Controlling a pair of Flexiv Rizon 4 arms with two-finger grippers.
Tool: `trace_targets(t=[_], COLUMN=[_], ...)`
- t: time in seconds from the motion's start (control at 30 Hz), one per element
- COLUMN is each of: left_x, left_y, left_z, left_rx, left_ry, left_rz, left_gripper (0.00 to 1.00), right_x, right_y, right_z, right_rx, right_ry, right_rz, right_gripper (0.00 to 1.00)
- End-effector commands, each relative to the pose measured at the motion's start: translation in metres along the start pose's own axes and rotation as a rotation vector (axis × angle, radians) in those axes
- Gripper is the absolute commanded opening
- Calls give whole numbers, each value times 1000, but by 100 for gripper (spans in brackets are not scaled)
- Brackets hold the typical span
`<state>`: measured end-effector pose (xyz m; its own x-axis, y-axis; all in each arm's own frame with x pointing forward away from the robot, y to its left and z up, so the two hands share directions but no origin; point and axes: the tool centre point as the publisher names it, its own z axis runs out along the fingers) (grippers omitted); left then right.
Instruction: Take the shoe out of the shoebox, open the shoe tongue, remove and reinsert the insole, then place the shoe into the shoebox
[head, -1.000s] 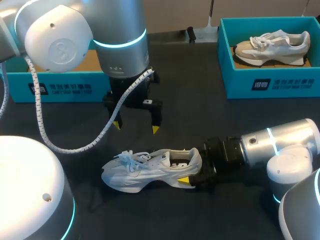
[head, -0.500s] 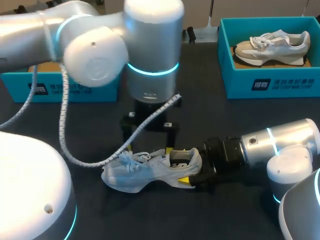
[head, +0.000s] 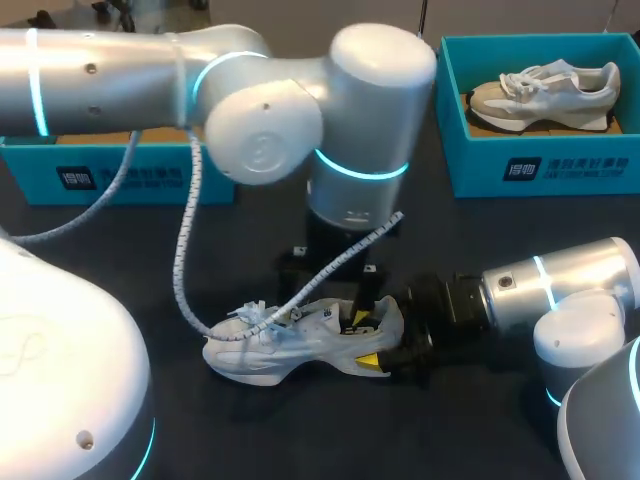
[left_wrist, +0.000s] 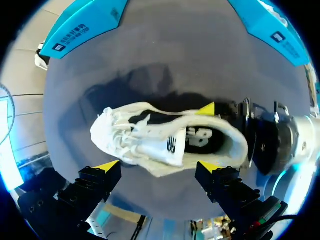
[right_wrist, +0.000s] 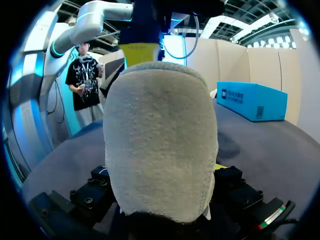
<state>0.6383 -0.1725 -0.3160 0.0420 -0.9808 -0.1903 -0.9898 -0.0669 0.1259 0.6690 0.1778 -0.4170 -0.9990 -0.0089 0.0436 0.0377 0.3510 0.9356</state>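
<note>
The right gripper (head: 380, 340) was clamped on the heel of the white shoe (head: 285, 345), toward the table's (head: 500, 230) near edge. The left gripper (left_wrist: 157, 165) hung above it, fingers apart.

The left arm (head: 265, 140) comes in from the left and reaches past the middle. Its wrist points straight down and its pincer (left_wrist: 157, 165) hangs with fingers spread wide over the shoe (head: 270, 350). The right arm (head: 560, 285) lies low and level, its pincer (head: 378, 342) clamped on the shoe's heel.
</note>
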Motion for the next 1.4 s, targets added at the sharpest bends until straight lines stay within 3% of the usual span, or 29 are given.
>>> trace_targets(t=[0.03,0.47,0.87,1.1,1.2,1.33,1.4], left_x=[10,-1,-26,-34,-34,-26,-17], left_y=[-6,-14,-5,-7,-9,-11,-11], left_z=[9,34,29,16,15,12,11], left_rx=[-14,-82,-103,-91,-84,-79,-63], left_ry=[-70,-123,-130,-95,-84,-36,-40], left_rz=[-12,-1,5,0,1,43,66], left_gripper=[100,100,97,80,61,62,53], right_x=[1,1,1,1,1,1,1], right_y=[1,1,1,1,1,1,1], right_z=[2,2,2,2,2,2,2], right_rx=[7,7,7,7,7,7,7], right_ry=[0,0,0,0,0,0,0], right_rz=[1,1,1,1,1,1,1], right_gripper=[0,0,0,0,0,0,0])
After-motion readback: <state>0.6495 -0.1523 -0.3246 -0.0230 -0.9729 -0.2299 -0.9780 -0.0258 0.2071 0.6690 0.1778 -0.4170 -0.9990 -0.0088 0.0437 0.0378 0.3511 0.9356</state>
